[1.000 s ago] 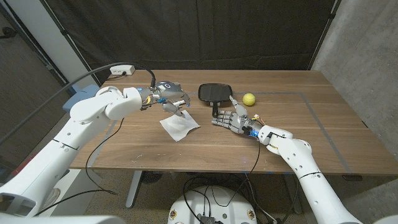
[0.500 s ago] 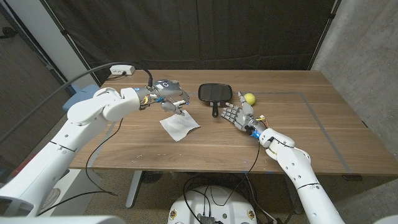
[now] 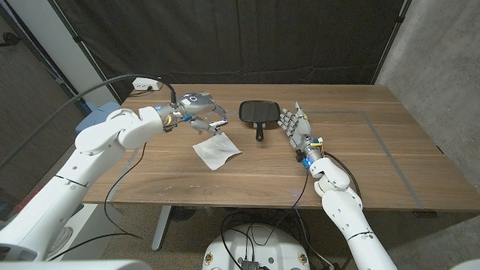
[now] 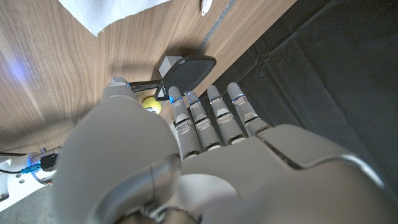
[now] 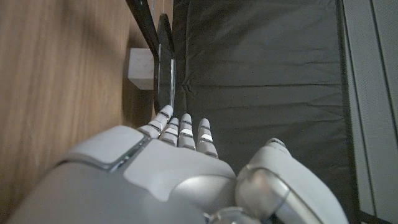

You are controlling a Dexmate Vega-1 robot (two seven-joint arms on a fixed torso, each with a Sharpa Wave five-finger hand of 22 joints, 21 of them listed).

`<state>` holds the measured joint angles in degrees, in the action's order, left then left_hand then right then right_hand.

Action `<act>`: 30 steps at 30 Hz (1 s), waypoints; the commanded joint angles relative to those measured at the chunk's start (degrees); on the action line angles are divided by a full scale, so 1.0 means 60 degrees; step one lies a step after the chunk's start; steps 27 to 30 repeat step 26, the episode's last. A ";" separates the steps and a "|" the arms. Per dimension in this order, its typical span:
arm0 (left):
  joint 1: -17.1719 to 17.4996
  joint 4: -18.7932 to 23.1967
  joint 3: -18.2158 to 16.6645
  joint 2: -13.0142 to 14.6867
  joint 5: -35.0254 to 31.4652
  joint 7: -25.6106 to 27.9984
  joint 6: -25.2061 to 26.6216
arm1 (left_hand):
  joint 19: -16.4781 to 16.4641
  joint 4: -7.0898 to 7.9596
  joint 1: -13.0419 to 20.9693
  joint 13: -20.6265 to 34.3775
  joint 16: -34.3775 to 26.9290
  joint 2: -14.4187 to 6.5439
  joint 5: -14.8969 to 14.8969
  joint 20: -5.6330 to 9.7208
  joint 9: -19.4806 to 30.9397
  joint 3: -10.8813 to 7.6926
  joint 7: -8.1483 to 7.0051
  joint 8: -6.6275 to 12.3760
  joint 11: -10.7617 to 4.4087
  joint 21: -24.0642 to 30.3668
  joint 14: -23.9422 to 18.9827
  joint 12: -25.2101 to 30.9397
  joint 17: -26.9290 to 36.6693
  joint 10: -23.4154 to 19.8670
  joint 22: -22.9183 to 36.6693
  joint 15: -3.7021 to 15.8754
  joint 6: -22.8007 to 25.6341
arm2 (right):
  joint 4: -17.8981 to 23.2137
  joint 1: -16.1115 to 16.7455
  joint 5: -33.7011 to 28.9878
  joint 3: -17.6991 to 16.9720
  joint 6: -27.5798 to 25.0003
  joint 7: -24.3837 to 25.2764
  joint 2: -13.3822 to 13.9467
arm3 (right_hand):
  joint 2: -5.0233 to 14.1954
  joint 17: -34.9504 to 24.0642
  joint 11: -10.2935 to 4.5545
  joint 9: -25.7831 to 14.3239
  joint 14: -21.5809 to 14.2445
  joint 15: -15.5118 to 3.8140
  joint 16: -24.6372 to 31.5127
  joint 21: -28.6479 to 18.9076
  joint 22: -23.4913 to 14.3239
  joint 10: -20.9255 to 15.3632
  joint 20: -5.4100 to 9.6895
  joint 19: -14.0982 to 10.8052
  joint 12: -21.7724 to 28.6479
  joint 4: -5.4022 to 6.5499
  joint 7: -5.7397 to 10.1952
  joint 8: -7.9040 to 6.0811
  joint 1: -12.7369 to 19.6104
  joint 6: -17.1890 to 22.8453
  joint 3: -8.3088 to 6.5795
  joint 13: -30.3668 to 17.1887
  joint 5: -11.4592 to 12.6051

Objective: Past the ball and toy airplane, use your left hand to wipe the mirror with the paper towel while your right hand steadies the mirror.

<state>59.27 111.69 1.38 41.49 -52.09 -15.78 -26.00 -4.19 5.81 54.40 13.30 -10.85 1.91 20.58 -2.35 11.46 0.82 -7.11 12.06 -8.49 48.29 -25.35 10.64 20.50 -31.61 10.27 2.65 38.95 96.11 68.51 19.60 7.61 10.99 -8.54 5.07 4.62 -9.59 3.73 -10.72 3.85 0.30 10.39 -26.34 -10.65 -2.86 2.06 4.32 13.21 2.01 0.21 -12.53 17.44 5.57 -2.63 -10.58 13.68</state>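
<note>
Looking down from the head view, your left hand (image 3: 201, 109) hangs above the table (image 3: 390, 150) toward its far left part, fingers curled loosely downward with nothing in them, just beyond the paper towel (image 3: 217, 151). That towel lies flat and slightly crumpled on the wood, left of the table's middle, apart from the hand. The mirror (image 3: 259, 112) is a dark hand mirror lying near the far edge at the table's middle, its handle pointing toward the near edge. Your right hand (image 3: 295, 127) stands just right of the mirror's handle, fingers straight and slightly spread, holding nothing; you cannot tell from the head view whether it touches the mirror. In the left wrist view the ball (image 4: 150, 104) shows as a yellow spot beside the mirror's handle, partly hidden by your own hand. In the right wrist view your fingers (image 5: 185, 134) reach toward the mirror's dark edge. A white power strip (image 3: 147, 85) sits at the far left corner.
</note>
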 commanded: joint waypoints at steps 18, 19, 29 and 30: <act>0.0337 -0.2785 -0.0496 -0.0541 0.0658 0.4750 -0.1156 | -0.0121 0.0132 -0.0056 -0.0095 -0.0109 -0.0371 0.0051 0.0042 0.0018 0.0150 -0.0165 -0.0182 0.0049 -0.0199 0.0232 0.0027 -0.0196 0.0523 0.0026 0.1231 -0.0839 | -0.1107 -0.1079 -0.6927 0.1444 0.3251 0.7138 0.0748 | -0.0073 -0.0028 -0.0247 0.0016 -0.3193 -0.0357 0.0262 0.0091 0.0014 -0.3637 0.0427 -0.1641 0.0791 -0.0444 0.0361 -0.0410 0.0316 0.3400 0.0175 0.0043 0.0557; 0.0311 -0.2891 -0.0460 -0.0558 0.0705 0.4750 -0.1110 | -0.0142 0.0142 -0.0059 -0.0099 -0.0120 -0.0404 0.0050 0.0071 0.0019 0.0144 -0.0181 -0.0164 0.0048 -0.0198 0.0218 0.0041 -0.0204 0.0502 0.0027 0.1248 -0.0814 | -0.1129 -0.1130 -0.6912 0.1502 0.3208 0.7183 0.0794 | -0.0063 -0.0028 -0.0288 0.0016 -0.3267 -0.0378 0.0265 0.0091 0.0013 -0.3737 0.0422 -0.1678 0.0813 -0.0453 0.0352 -0.0417 0.0327 0.3478 0.0171 0.0043 0.0569; 0.0027 -0.3608 -0.0133 -0.0637 0.1341 0.4423 -0.0823 | -0.0155 0.0195 -0.0059 -0.0115 -0.0149 -0.0631 0.0047 0.0050 0.0022 0.0089 -0.0111 -0.0135 0.0065 -0.0219 0.0209 0.0066 -0.0237 0.0498 0.0036 0.1217 -0.0830 | -0.1460 -0.1423 -0.6370 0.1779 0.3200 0.7396 0.0862 | -0.0014 -0.0028 -0.0298 0.0018 -0.3487 -0.0419 0.0268 0.0081 0.0007 -0.3906 0.0429 -0.1817 0.0822 -0.0486 0.0265 -0.0420 0.0379 0.3673 0.0145 0.0043 0.0607; 0.0027 -0.3608 -0.0133 -0.0637 0.1341 0.4423 -0.0823 | -0.0155 0.0195 -0.0059 -0.0115 -0.0149 -0.0631 0.0047 0.0050 0.0022 0.0089 -0.0111 -0.0135 0.0065 -0.0219 0.0209 0.0066 -0.0237 0.0498 0.0036 0.1217 -0.0830 | -0.1460 -0.1423 -0.6370 0.1779 0.3200 0.7396 0.0862 | -0.0014 -0.0028 -0.0298 0.0018 -0.3487 -0.0419 0.0268 0.0081 0.0007 -0.3906 0.0429 -0.1817 0.0822 -0.0486 0.0265 -0.0420 0.0379 0.3673 0.0145 0.0043 0.0607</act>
